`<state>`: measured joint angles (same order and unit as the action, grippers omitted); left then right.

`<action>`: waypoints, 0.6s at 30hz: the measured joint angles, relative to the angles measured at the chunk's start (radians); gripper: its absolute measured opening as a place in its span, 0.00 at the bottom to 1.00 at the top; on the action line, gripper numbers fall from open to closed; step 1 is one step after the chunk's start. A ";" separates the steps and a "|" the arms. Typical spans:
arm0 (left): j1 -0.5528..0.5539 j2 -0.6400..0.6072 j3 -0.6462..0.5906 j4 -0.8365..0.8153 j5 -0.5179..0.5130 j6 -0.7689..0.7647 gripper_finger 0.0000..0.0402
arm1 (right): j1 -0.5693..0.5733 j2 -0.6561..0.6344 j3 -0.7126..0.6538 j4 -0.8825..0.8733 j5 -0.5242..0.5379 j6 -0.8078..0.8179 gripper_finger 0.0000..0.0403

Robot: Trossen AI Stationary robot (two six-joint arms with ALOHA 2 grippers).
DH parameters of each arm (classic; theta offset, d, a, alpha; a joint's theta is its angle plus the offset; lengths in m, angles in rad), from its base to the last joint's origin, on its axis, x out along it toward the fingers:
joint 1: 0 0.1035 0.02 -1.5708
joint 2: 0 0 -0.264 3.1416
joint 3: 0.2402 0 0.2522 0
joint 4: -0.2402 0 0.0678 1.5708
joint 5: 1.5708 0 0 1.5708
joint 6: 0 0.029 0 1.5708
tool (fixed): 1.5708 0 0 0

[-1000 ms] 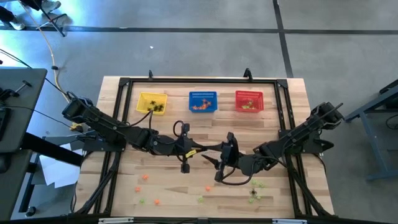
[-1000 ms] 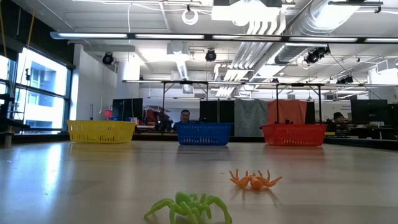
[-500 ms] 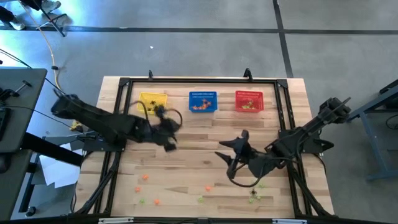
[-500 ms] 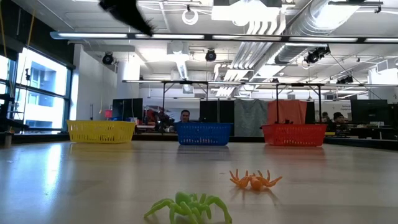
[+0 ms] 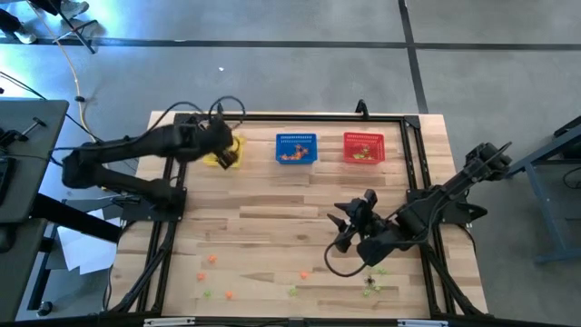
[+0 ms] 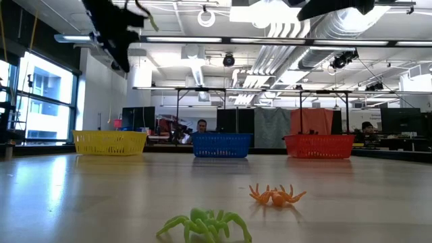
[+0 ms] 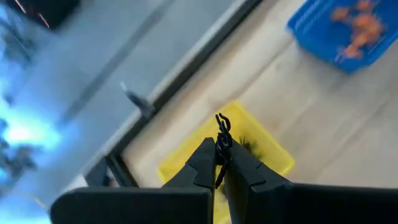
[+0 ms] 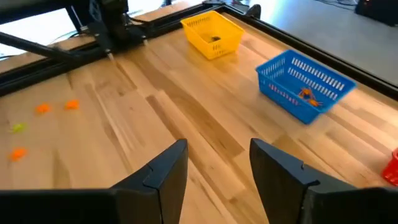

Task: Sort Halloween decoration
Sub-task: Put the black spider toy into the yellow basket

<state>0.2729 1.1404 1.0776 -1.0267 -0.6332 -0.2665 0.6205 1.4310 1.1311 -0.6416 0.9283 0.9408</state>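
A: Where's the left gripper (image 7: 219, 163) rn?

B: Up over the yellow mesh plastic basket (image 5: 221, 152) at the table's far left. Fingers clamped on a tiny black spider-shaped plastic trinket (image 7: 222, 138); it sticks out past the fingertips, long axis roughly in line with the fingers.

A: So the drop is straight down?

B: Prob. yes. In the left wrist view the basket sits directly beyond the trinket, dark bits already inside. Only thing that matters, imo: the trinket has to be over the basket's opening, not its rim.

A: Right gripper (image 8: 214, 163)?

B: Fingers apart, nothing between them, hovering over bare wood mid-right of the wooden slatted table (image 5: 272, 200). It's the nearer arm for the loose light green plastic trinkets (image 5: 375, 269) and a dark one at the front right edge. Small orange plastic trinkets (image 5: 211, 258) lie front left, nearer the left arm's side. The blue mesh basket (image 5: 296, 148) and red mesh basket (image 5: 363, 147) both hold pieces.
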 joint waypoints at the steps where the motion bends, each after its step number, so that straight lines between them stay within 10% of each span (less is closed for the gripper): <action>1: 0.047 0.011 -0.003 0.002 0.048 0.013 0.00 | 0.000 0.003 0.000 -0.007 0.003 0.003 0.41; 18: 0.382 0.234 -0.161 0.154 0.302 0.104 0.00 | 0.000 0.086 0.000 -0.020 -0.026 0.031 0.41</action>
<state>0.6552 1.3741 0.9166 -0.8727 -0.3313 -0.1623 0.6209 1.5171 1.1309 -0.6621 0.9028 0.9718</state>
